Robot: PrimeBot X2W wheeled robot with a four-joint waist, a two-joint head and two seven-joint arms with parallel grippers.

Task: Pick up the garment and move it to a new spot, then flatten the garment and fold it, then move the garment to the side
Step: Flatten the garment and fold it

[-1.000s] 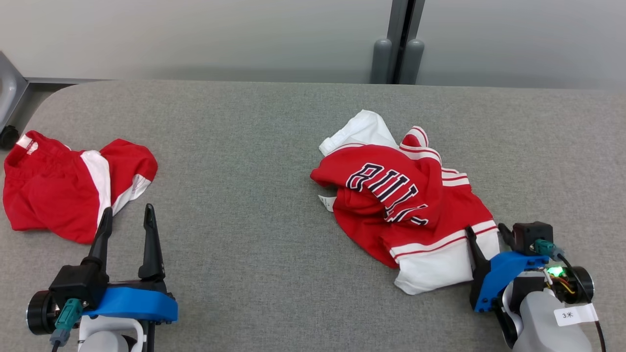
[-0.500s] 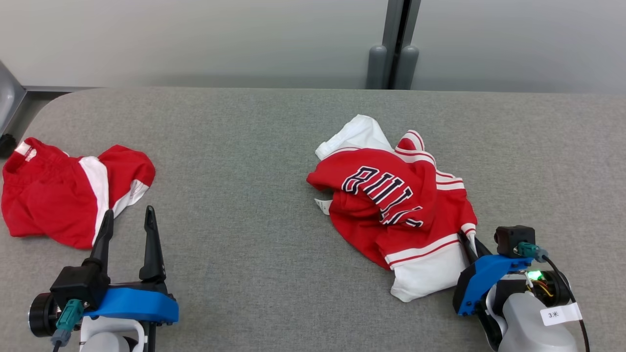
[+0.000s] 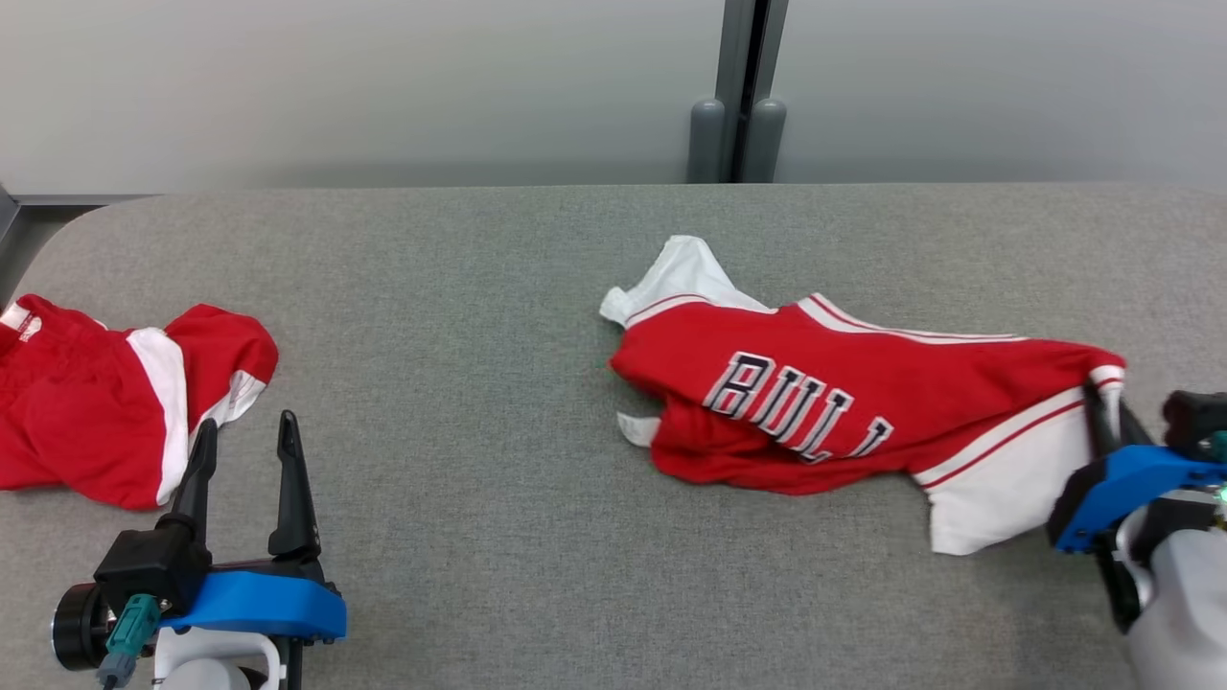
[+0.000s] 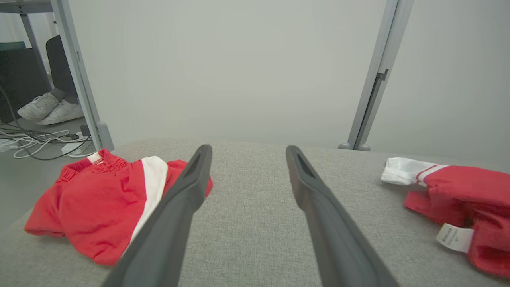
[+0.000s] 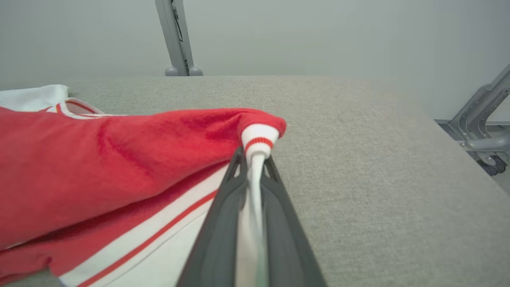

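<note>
Red jersey (image 3: 844,383) with white trim and dark block lettering lies on the grey fabric desk (image 3: 479,287). It sits right of centre and is drawn out long toward the right edge. Its white sleeve end points to the far edge, and a small white label (image 3: 637,428) shows at its left end.

Right gripper (image 3: 1102,404): clenched on the jersey's right end, near the desk's right edge. In the right wrist view the two dark fingers (image 5: 223,223) are pressed almost together, with a thin fold of white cloth pinched between them. A white cuff with one red stripe bulges just past the tips. The red body of the jersey spreads away to that view's left. Where the fingers grip it the cloth is raised off the desk; the rest lies on the surface.

Left gripper (image 3: 246,426): released, fingers wide apart, nothing between them. It sits near the front left corner of the desk, fingers pointing toward the far edge, and whether it touches the surface cannot be told.

Red shorts (image 3: 77,412) with a white side panel lie crumpled at the left edge, just beyond the left gripper's fingertips and well apart from the jersey.
</note>
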